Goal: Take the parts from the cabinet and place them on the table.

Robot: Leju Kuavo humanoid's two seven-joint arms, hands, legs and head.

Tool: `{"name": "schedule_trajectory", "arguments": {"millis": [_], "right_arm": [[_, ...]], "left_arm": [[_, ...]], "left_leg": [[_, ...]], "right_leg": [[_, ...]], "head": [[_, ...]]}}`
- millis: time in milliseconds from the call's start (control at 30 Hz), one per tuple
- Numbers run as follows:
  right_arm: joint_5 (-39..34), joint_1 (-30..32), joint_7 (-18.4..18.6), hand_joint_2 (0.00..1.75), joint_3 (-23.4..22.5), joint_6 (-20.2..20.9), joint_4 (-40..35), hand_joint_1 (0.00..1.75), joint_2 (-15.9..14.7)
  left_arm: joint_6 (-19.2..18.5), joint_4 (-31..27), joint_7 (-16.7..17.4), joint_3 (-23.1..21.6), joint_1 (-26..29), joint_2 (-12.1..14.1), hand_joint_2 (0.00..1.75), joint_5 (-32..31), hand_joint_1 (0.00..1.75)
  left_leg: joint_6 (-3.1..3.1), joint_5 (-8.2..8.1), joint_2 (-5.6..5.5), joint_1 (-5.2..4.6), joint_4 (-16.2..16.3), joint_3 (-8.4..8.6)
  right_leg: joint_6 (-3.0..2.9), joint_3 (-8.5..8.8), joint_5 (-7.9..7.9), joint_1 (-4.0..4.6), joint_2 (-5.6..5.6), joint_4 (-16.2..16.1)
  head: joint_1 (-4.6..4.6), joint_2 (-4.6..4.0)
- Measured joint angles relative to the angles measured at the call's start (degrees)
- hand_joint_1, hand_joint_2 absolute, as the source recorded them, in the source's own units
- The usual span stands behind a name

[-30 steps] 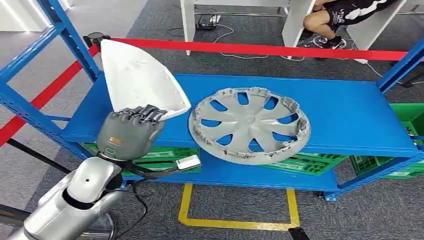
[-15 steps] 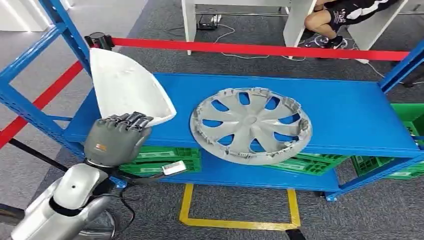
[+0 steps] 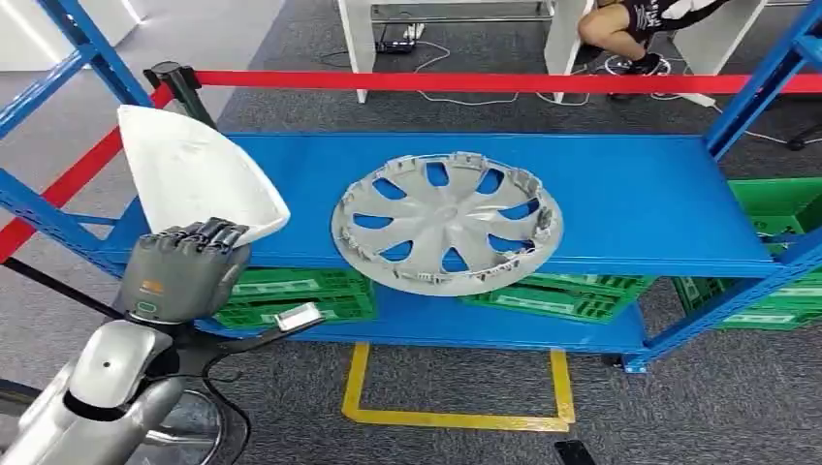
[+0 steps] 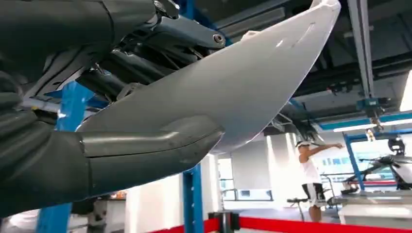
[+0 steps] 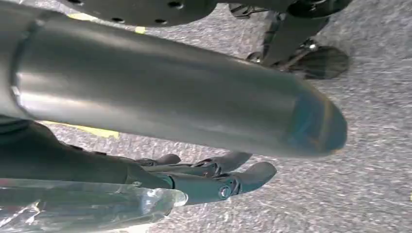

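**White panel lifted off the rack, hubcap waits its turn**

The robot's left hand [image 3: 184,271] grips the lower edge of a white panel [image 3: 194,174], thumb under and fingers over, holding it tilted up at the blue shelf's [image 3: 630,194] left end, apparently to carry it clear. A grey hubcap [image 3: 446,223] lies flat mid-shelf, untaken. The right hand [image 5: 214,177] hangs over the carpet, fingers loosely extended and holding nothing.
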Motion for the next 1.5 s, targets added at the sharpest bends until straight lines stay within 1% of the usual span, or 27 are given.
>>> {"name": "schedule_trajectory", "arguments": {"millis": [67, 100, 167, 267, 300, 367, 400, 433, 500, 567, 600, 633, 733, 767, 833, 900, 933, 967, 1033, 1067, 1133, 1167, 1267, 1333, 1400, 1433, 1500], "right_arm": [[0.1, -0.1, 0.0, 0.0, 0.0, 0.0, 0.0, 0.0, 0.1], [0.1, -0.1, 0.0, 0.0, 0.0, 0.0, 0.0, 0.0, 0.2], [0.2, -0.1, 0.0, 0.0, 0.0, 0.0, 0.0, 0.0, 0.2], [0.2, 0.1, 0.0, 0.0, 0.0, 0.0, 0.0, 0.0, 0.3], [0.2, 0.2, 0.0, 0.0, 0.0, 0.0, 0.0, 0.0, 0.3], [0.2, 0.1, 0.2, 0.0, 0.0, 0.0, 0.0, 0.0, 0.3], [0.2, 0.1, 0.2, 0.0, 0.0, 0.0, 0.0, 0.0, 0.3], [0.2, 0.1, 0.2, 0.0, -0.1, 0.0, 0.0, 0.0, 0.3], [0.2, 0.1, 0.2, 0.0, -0.1, 0.0, 0.0, 0.0, 0.3], [0.2, 0.0, 0.2, 0.0, -0.1, 0.0, 0.0, 0.0, 0.3], [0.2, -0.2, 0.2, 0.0, -0.1, 0.0, 0.0, 0.0, 0.3], [0.2, -0.4, 0.2, 0.0, -0.1, 0.0, 0.0, 0.0, 0.4], [0.2, -0.4, 0.2, 0.0, -0.1, 0.0, 0.0, 0.0, 0.5], [0.2, -0.3, 0.2, 0.0, -0.2, 0.0, 0.0, 0.0, 0.5], [0.1, -0.6, 0.2, 0.0, -0.3, 0.0, 0.0, 0.0, 0.5], [0.2, -0.6, 0.2, 0.0, -0.3, 0.0, 0.0, 0.0, 0.5], [0.2, -0.5, 0.2, 0.0, -0.5, 0.0, 0.0, 0.0, 0.5], [0.2, -0.5, 0.2, 0.0, -0.6, 0.0, 0.0, 0.0, 0.5], [0.4, -0.6, 0.2, 0.0, -0.7, -0.1, 0.0, 0.0, 0.5], [0.4, -0.7, 0.2, 0.0, -0.8, -0.1, 0.0, 0.0, 0.5], [0.5, -0.7, 0.2, 0.0, -0.9, -0.1, -0.1, 0.0, 0.5], [0.5, -0.8, 0.2, 0.0, -1.0, -0.4, 0.0, 0.0, 0.5], [0.5, -0.6, 1.7, 0.0, -1.2, -2.9, 0.0, 0.0, 1.2], [0.6, -0.5, 2.1, 0.0, -1.2, -3.1, 0.0, 0.0, 1.6], [0.9, -0.5, 1.4, 0.0, -1.3, -1.7, 0.0, 0.0, 1.7], [0.9, -0.5, 1.0, 0.0, -1.3, -1.2, 0.0, 0.0, 1.7], [1.0, -0.4, 0.8, 0.0, -1.5, -1.0, 0.0, 0.0, 1.6]], "left_arm": [[0.0, 0.0, 0.0, 0.2, -0.1, 0.0, 1.75, 0.0, 1.75], [0.0, -0.1, 0.0, 0.3, -0.2, 0.0, 1.75, 0.0, 1.75], [0.1, -0.2, -0.1, 0.4, -0.2, 0.0, 1.75, 0.0, 1.75], [0.1, -0.2, -0.1, 0.5, -0.1, 0.0, 1.75, 0.0, 1.75], [0.0, -0.2, -0.2, 0.5, -0.1, 0.0, 1.75, 0.0, 1.75], [0.0, -0.2, -0.2, 0.5, 0.0, -0.1, 1.75, 0.0, 1.75], [0.0, -0.2, -0.2, 0.5, 0.0, -0.1, 1.75, 0.0, 1.75], [0.0, -0.2, -0.2, 0.5, 0.0, -0.1, 1.75, 0.0, 1.75], [0.0, -0.2, -0.2, 0.5, 0.2, -0.1, 1.75, 0.0, 1.75], [0.0, -0.2, -0.2, 0.6, 0.2, -0.1, 1.75, 0.0, 1.75], [0.0, -0.2, -0.2, 0.6, 0.2, -0.1, 1.75, 0.0, 1.75], [0.0, -0.3, -0.2, 0.8, 0.2, -0.1, 1.75, 0.0, 1.75], [0.0, -0.3, -0.2, 1.1, 0.2, -0.1, 1.75, 0.1, 1.75], [0.0, -0.3, -0.2, 1.2, 0.3, -0.1, 1.75, 0.1, 1.75], [0.0, -0.3, -0.3, 1.4, 0.2, -0.1, 1.75, 0.1, 1.75], [0.0, -0.3, -0.3, 1.5, 0.2, -0.1, 1.75, 0.1, 1.75], [0.0, -0.2, -0.4, 1.5, 0.3, -0.1, 1.75, 0.1, 1.75], [0.0, -0.2, -0.5, 1.5, 0.3, -0.1, 1.75, 0.1, 1.75], [0.0, -0.2, -0.6, 1.5, 0.3, -0.1, 1.75, 0.1, 1.75], [0.1, -0.2, -0.6, 1.5, 0.2, -0.2, 1.75, 0.1, 1.75], [0.2, -0.3, -0.7, 1.6, 0.0, -0.3, 1.75, 0.1, 1.75], [0.4, -0.3, -0.7, 1.6, 0.0, -0.3, 1.75, 0.1, 1.75], [0.5, -0.3, -0.7, 2.1, 0.2, -0.3, 1.75, 0.3, 1.75], [0.5, -0.3, -0.8, 2.9, 0.3, -0.2, 1.75, 0.5, 1.75], [0.7, -0.3, -1.0, 3.4, 0.9, -0.2, 1.75, 0.7, 1.75], [0.8, -0.3, -1.1, 3.6, 1.3, -0.1, 1.75, 0.7, 1.75], [0.8, -0.3, -1.2, 3.9, 1.9, -0.1, 1.75, 0.7, 1.75]], "left_leg": [[1.07, 3.07, 0.0, -0.45, -9.5, 6.46], [1.6, 1.75, 0.07, -0.83, -13.7, 9.02], [1.39, 2.03, -0.01, -0.97, -15.3, 9.15], [2.24, 3.99, 0.25, -0.58, -16.2, 8.31], [2.64, 4.55, 0.33, -0.6, -16.2, 7.59], [2.99, 5.79, 0.37, -0.56, -16.1, 6.18], [3.0, 6.39, 0.43, -0.59, -16.1, 5.41], [2.95, 7.0, 0.47, -0.6, -16.1, 4.62], [2.72, 8.22, 0.51, -0.56, -16.0, 3.03], [2.21, 9.32, 0.47, -0.35, -15.7, 1.65], [1.74, 9.82, 0.42, -0.47, -15.6, 1.12], [1.49, 10.17, 0.42, -0.6, -15.3, 0.81], [0.65, 11.65, 0.4, -0.58, -15.8, 0.86], [0.37, 11.45, 0.4, -0.49, -15.6, 0.51], [-0.32, 4.95, 0.41, -0.38, -11.2, -1.25], [-0.76, -1.27, 0.41, -0.3, -1.4, -3.72], [-0.8, -2.29, 0.41, -0.3, 2.1, -4.25], [-0.76, -1.62, 0.41, -0.3, 3.3, -3.78], [-0.46, 2.24, 0.41, -0.31, -0.6, 0.29], [-0.19, 3.51, 0.4, -0.32, -5.2, 3.87], [0.41, 1.5, 0.38, -0.53, -16.1, 12.11], [0.64, 0.95, 0.4, -0.59, -17.2, 12.21], [1.83, 3.0, 0.52, -0.76, -17.5, 10.56], [2.83, 4.36, 0.67, -0.56, -17.5, 9.2], [2.99, 5.9, 0.66, -0.64, -17.4, 7.39], [2.97, 6.68, 0.67, -0.73, -17.3, 6.33], [2.83, 8.02, 0.67, -0.78, -17.1, 4.44]], "right_leg": [[0.17, -0.77, 0.89, 0.17, 0.05, 0.0], [0.43, -1.06, 1.27, 0.35, 0.08, 0.0], [1.0, -1.35, 2.37, 0.27, 0.02, -0.2], [2.12, -1.93, 3.08, -0.02, 0.06, -0.8], [2.29, -2.93, 0.22, 0.14, -0.07, 0.7], [2.66, -4.88, -6.5, 0.07, -0.11, 9.0], [2.81, -5.83, -8.59, 0.08, -0.1, 13.2], [2.94, -6.02, -9.09, 0.08, -0.1, 15.9], [3.07, -3.06, -5.94, 0.06, -0.11, 14.2], [3.2, 4.16, -2.93, -0.06, -0.13, 4.7], [3.36, 6.78, -5.55, -0.03, -0.09, 0.0], [2.67, 8.44, -5.83, 0.22, 0.26, -2.2], [1.16, 6.66, -5.08, 0.42, 0.2, -1.4], [0.27, 6.1, -4.33, 0.04, -0.15, -1.6], [-0.61, 5.03, -2.87, 0.04, -0.16, -1.6], [-0.65, 3.1, -1.35, 0.06, -0.16, -1.5], [-0.57, 2.22, -0.7, 0.07, -0.18, -1.5], [-0.47, 1.3, -0.02, 0.08, -0.22, -1.5], [-0.32, -0.37, 1.37, 0.1, -0.25, -1.5], [-0.15, -1.05, 2.03, 0.09, -0.22, -1.5], [0.47, -1.67, 2.97, 0.36, -0.06, -1.3], [0.8, -1.9, 3.82, 0.33, -0.1, -1.4], [1.99, -2.34, 6.09, 0.08, -0.05, -2.9], [2.18, -4.06, 0.32, -0.01, -0.18, 0.4], [2.52, -6.14, -6.47, -0.01, -0.19, 9.9], [2.61, -6.76, -7.98, 0.01, -0.19, 14.3], [2.55, -5.05, -5.61, 0.07, -0.19, 15.8]], "head": [[0.0, 0.0], [0.0, 0.0], [0.06, 0.0], [-0.04, 0.0], [0.09, 0.0], [0.44, 0.0], [0.35, 0.0], [0.5, 0.0], [0.48, 0.0], [0.46, 0.0], [0.48, 0.0], [0.48, 0.0], [0.26, 0.0], [0.31, 0.0], [-0.15, 0.0], [-0.13, 0.0], [-0.11, 0.0], [-0.13, 0.0], [-0.11, 0.0], [-0.13, 0.0], [-0.13, 0.0], [0.06, 0.0], [-0.13, 0.0], [0.18, 0.0], [0.2, 0.0], [0.22, 0.0], [0.22, 0.0]]}}
